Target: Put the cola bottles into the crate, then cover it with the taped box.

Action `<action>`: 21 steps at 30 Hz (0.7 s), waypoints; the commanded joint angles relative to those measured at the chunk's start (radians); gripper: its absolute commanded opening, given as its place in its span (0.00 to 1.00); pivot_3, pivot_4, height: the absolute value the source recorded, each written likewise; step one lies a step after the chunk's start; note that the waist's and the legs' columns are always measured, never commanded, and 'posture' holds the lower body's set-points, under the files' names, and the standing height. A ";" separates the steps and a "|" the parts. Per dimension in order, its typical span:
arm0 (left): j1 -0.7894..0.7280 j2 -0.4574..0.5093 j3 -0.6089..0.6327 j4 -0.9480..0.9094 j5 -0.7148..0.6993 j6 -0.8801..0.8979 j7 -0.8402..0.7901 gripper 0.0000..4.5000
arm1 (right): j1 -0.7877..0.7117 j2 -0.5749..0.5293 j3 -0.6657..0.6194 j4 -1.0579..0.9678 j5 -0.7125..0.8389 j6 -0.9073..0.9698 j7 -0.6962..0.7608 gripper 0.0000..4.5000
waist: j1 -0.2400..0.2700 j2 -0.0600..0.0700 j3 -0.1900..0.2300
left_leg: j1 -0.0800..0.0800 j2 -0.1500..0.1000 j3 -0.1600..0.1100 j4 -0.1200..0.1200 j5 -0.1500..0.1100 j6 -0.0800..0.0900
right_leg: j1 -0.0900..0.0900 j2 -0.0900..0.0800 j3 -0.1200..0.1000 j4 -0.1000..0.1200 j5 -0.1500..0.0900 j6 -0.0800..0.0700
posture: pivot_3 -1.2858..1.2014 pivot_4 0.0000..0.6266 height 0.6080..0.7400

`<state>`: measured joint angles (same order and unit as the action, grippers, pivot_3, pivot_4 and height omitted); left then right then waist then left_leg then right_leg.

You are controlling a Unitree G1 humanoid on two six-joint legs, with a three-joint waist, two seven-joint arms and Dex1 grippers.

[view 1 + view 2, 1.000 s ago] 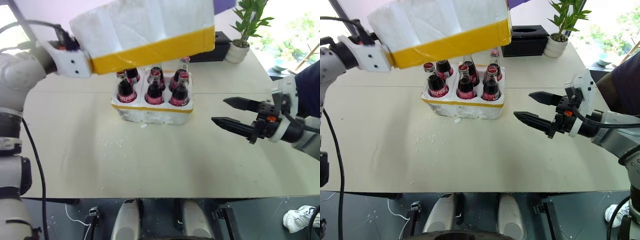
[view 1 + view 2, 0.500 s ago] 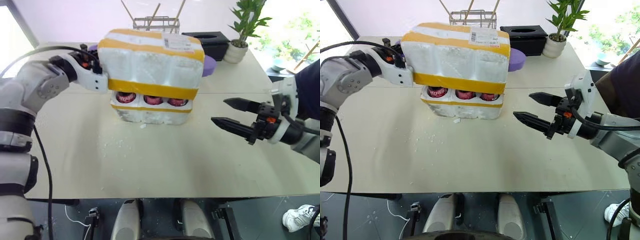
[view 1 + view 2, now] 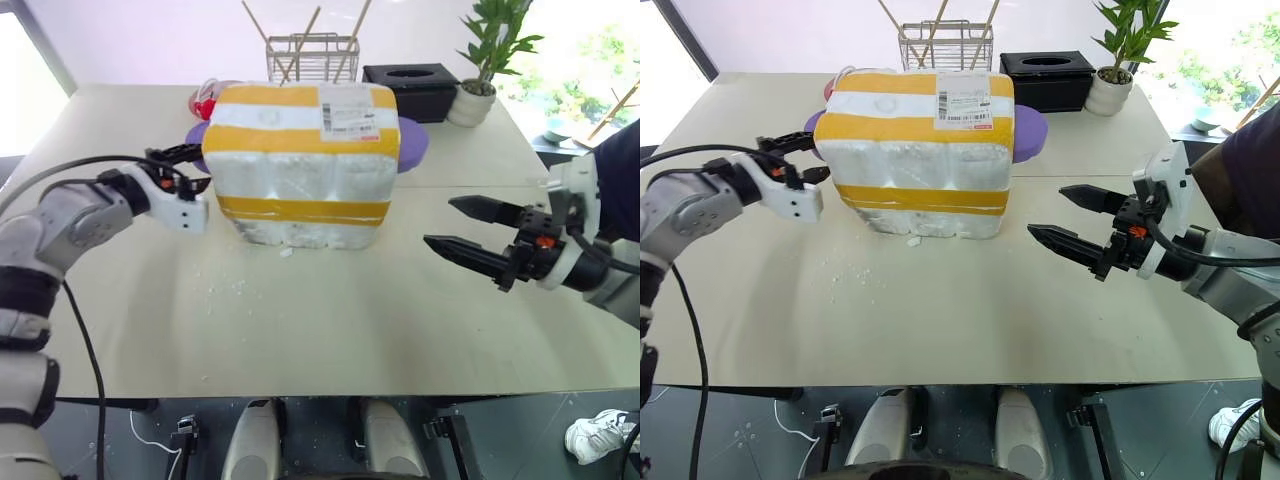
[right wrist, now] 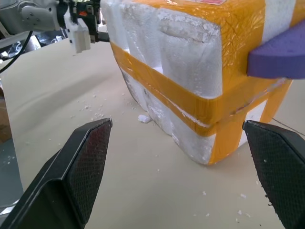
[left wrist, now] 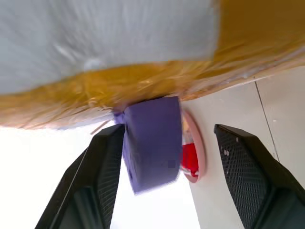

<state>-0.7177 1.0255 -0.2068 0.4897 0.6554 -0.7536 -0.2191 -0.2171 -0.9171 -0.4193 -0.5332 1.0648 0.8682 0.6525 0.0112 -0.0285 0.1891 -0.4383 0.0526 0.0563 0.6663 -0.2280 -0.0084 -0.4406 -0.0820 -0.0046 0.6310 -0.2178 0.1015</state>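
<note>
**Box down over the crate, left claw letting go**

The taped box (image 3: 302, 165) sat on the table (image 3: 330, 320) at about twelve o'clock in the head views, lowered right over the crate (image 3: 300, 232), of which just a thin white strip showed under the lower yellow band. The cola bottles were hidden beneath the box, so their seating could not be checked. White crumbs (image 3: 225, 290) lay scattered on the table at about seven o'clock from the box.

The left claw (image 3: 800, 157) was at nine o'clock of the box, close beside its end wall, with its fingers (image 5: 102, 176) spread and the box's purple handle still between them; the wrist view showed it there, with a red object beyond. The right claw (image 3: 458, 224) hovered at three o'clock, well apart from the box, its fingers wide and empty.

The step in hand looked like the release. To do it well, the left claw would best draw straight out toward nine o'clock, keeping the fingers clear of the plastic wrap so the box is not dragged or tipped off the crate. The lower edge appeared level along the front; a light press from the top would settle any corner still riding high. The right claw could steady the far end if the box shifted.
</note>
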 commanded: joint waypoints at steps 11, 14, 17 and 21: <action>0.473 0.132 0.560 -0.597 -1.595 1.341 -0.678 0.73 | -0.026 -0.024 0.022 0.073 -0.095 -0.068 0.099 1.00 | 0.001 0.001 0.000 | 0.001 0.001 -0.001 0.000 0.000 0.000 | 0.001 0.000 0.000 0.000 0.000 -0.001 | 0.52 0.24 1.00; 0.421 0.214 0.694 -0.609 -1.820 1.578 -0.788 0.73 | -0.106 -0.034 0.041 0.124 -0.113 -0.080 0.129 1.00 | -0.001 0.000 0.000 | 0.001 0.000 -0.002 0.001 0.000 0.000 | 0.001 0.000 0.000 0.000 -0.002 -0.004 | 0.52 0.24 1.00; 0.509 0.289 0.750 -0.624 -1.737 1.610 -0.928 0.73 | -0.148 -0.049 0.063 0.152 -0.139 -0.088 0.171 1.00 | -0.011 0.005 -0.001 | 0.002 0.000 0.000 0.000 0.000 0.000 | 0.001 0.000 0.000 -0.001 -0.003 -0.004 | 0.52 0.24 1.00; 0.575 0.338 0.774 -0.591 -1.609 1.581 -0.998 0.73 | -0.183 -0.064 0.093 0.197 -0.174 -0.108 0.230 1.00 | -0.021 0.008 -0.001 | 0.012 0.000 0.002 -0.007 0.000 0.000 | 0.005 0.001 0.001 0.000 -0.006 -0.007 | 0.52 0.24 1.00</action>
<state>-0.1291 1.3401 0.5340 -0.1156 -0.9903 0.8386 -1.1981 -0.3689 -0.9618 -0.3177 -0.3431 0.9053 0.7868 0.8596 -0.0100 -0.0208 0.1881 -0.4259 0.0532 0.0581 0.6587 -0.2282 -0.0084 -0.4352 -0.0802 -0.0037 0.6309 -0.2242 0.0928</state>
